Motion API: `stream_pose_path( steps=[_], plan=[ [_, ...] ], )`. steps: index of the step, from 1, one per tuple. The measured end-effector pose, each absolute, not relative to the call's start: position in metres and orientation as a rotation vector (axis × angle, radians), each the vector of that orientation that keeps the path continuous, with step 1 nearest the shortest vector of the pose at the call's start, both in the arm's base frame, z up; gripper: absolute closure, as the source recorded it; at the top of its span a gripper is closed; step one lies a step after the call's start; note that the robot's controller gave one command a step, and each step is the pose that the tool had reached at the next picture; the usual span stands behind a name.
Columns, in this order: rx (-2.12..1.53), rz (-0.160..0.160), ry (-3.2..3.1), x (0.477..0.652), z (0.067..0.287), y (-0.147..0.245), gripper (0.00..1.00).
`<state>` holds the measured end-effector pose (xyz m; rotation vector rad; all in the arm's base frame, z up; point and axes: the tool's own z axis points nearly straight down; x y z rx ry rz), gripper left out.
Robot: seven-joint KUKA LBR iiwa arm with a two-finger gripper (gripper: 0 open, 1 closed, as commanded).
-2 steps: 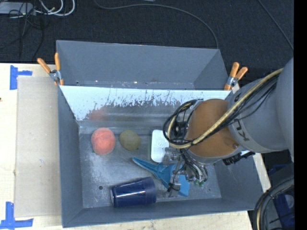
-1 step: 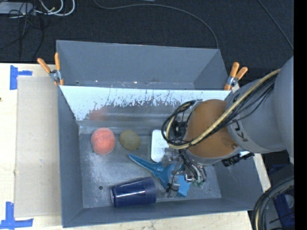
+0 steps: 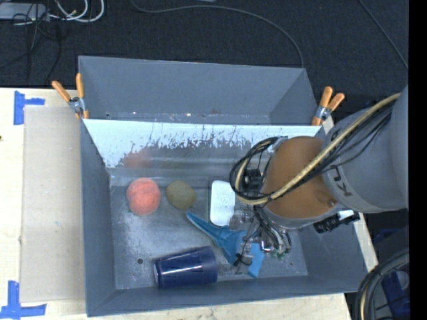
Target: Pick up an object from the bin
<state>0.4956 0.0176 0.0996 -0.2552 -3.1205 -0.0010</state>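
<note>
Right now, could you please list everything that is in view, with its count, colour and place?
bin: one, grey metal, middle of the view.
pink ball: one, orange-pink, left part of the floor, towards the back.
olive ball: one, dull green, just right of the pink ball.
white piece: one, white, rounded, centre of the floor, right of the olive ball.
blue funnel-shaped piece: one, blue, in front of the white piece.
dark blue cup: one, navy, lying on its side near the front wall.
arm: one, grey with an orange cover and black cables, reaching in from the right, its end low beside the blue funnel-shaped piece.
</note>
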Motion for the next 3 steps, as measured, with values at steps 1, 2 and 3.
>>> stream_pose_path(
  steps=[1, 2, 3],
  plan=[
    [-0.169, 0.0, -3.124, 0.4916, 0.079, 0.027, 0.0],
    [-0.514, -0.001, -3.097, 0.4885, 0.0726, 0.0363, 1.0],
    [-0.514, -0.002, -3.097, 0.4885, 0.0727, 0.0363, 1.0]
  ],
)
